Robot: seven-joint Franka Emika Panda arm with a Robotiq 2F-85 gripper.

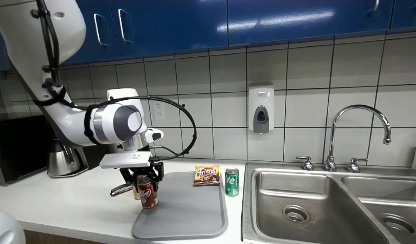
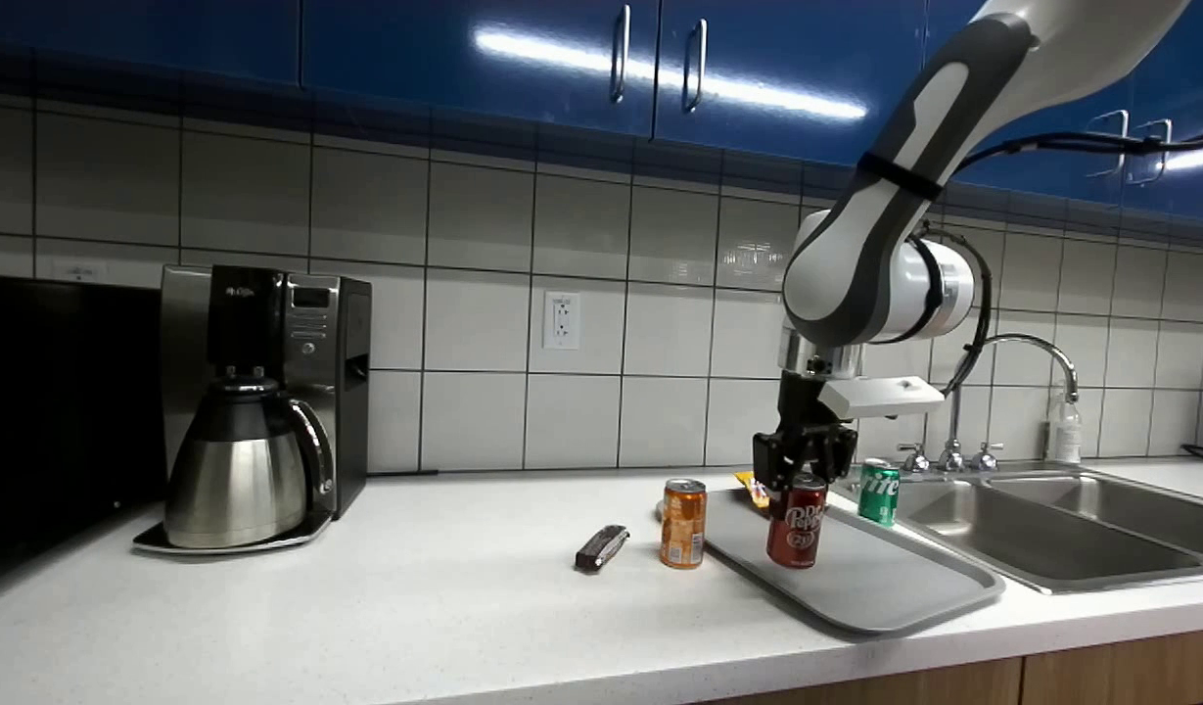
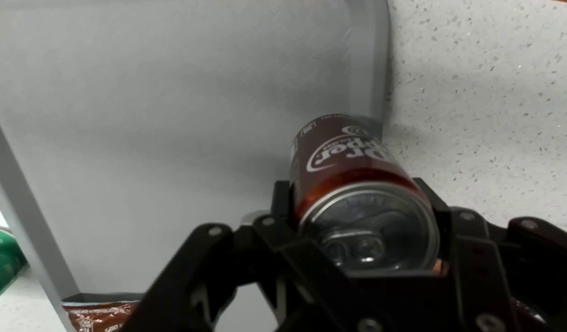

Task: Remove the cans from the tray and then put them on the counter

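Observation:
The dark red can point(image 1: 148, 196) point(image 2: 795, 540) point(image 3: 352, 152) is over the near left part of the grey tray point(image 1: 187, 220) point(image 2: 895, 597) point(image 3: 149, 115), close to its rim. My gripper point(image 1: 147, 185) point(image 2: 802, 494) point(image 3: 355, 198) has its fingers against both sides of the can's top. Whether the can's base touches the tray I cannot tell. The green can point(image 1: 232, 183) point(image 2: 878, 493) point(image 3: 4, 263) stands upright on the counter point(image 1: 75, 203) point(image 2: 415, 607) point(image 3: 486, 115), between tray and sink. The orange can point(image 2: 683, 524) stands upright on the counter beside the tray; it is mostly hidden in an exterior view point(image 1: 136, 194).
A yellow-brown snack packet point(image 1: 206, 175) point(image 3: 101, 317) lies on the tray's far part. A dark wrapped bar point(image 1: 121, 189) point(image 2: 601, 548) lies on the counter near the orange can. A steel sink point(image 1: 247, 210) borders the tray side. A coffee maker point(image 2: 312, 392) stands at the back.

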